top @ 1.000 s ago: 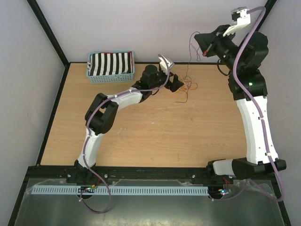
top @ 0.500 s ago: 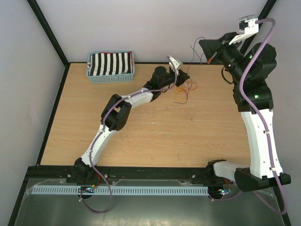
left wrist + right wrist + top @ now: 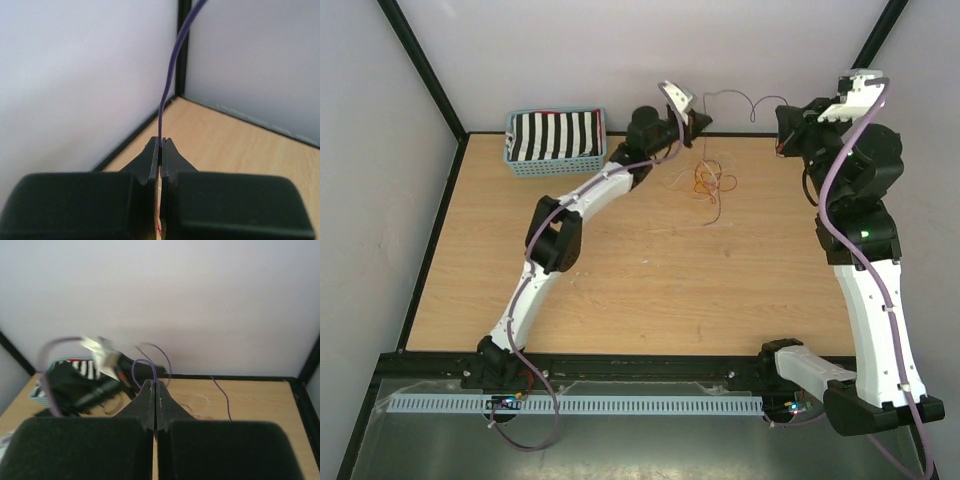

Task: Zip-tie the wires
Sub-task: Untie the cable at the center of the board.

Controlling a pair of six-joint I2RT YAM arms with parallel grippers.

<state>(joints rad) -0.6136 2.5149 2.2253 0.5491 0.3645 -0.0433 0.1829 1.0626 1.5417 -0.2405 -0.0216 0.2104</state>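
Left gripper point(image 3: 698, 122) raised over table point(image 3: 640, 290) edge at 12 o'clock, jaws clamped on purple strand point(image 3: 730, 96). Right gripper point(image 3: 781, 130) raised at 1 o'clock, jaws together on same strand's other end; strand arcs between them. Wires point(image 3: 705, 183) in loose tangle on table, at 6 o'clock of left gripper. Basket point(image 3: 557, 163) in 11 o'clock corner.

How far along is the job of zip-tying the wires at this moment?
Done: nothing is bundled yet, and no zip tie is visible. In hand: the left gripper and the right gripper are each shut on a thin purple strand that spans between them above the table. Left: the tangle of orange and red wires lies loose on the table, to be gathered and tied.
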